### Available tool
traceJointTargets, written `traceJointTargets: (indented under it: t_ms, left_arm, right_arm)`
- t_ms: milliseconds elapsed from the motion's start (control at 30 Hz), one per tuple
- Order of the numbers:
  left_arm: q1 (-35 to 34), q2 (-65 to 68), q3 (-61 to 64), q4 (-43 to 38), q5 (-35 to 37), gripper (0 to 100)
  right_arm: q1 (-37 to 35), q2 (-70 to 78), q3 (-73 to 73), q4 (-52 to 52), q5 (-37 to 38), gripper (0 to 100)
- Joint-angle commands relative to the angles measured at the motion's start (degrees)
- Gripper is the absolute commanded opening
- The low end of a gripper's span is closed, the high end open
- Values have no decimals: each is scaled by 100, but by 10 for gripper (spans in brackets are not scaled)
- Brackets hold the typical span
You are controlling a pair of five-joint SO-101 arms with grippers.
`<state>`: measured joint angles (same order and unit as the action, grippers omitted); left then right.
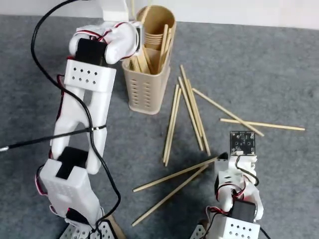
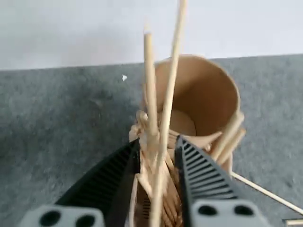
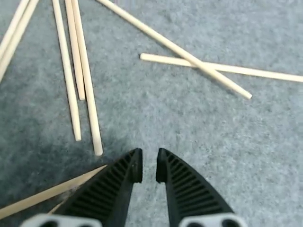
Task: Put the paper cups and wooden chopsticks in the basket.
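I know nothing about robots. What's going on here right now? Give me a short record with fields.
Surface: grey mat
Basket: beige, upright, with paper cups and some chopsticks inside
Left arm: jaws opening, releasing chopsticks into the basket
Right arm: jaws slightly apart, empty, low over the mat
Loose chopsticks: several scattered on the mat between the basket and the right arm

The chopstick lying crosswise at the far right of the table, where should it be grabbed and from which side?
Grip the crosswise chopstick on its free outer half, beyond where the diagonal chopstick crosses it. Come straight down, jaws across its width: it lies flat with bare mat either side.
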<state>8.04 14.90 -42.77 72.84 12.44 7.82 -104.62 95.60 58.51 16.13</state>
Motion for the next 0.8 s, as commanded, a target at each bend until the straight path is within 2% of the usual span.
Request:
traceJointTargets:
  t_ms: [0, 200, 333, 500, 600, 767]
  left_arm:
    - [48, -760, -303, 352, 26, 164]
    - [40, -1569, -295, 774, 18, 164]
    - [4, -1815, -268, 905, -431, 164]
    - [-22, -1807, -251, 2084, -1196, 164]
    - [-400, -1859, 57, 2585, -1380, 164]
    - [-1657, -1868, 435, 2822, -1477, 164]
  right_arm:
    - [-57, -48, 286, -119, -53, 70]
    - [-57, -48, 303, -119, -53, 70]
    - [-31, -48, 303, -119, -53, 70]
    - [-13, -48, 268, -119, -35, 73]
    - [-22, -48, 127, -136, 53, 74]
    - [-31, 31, -620, -286, 237, 74]
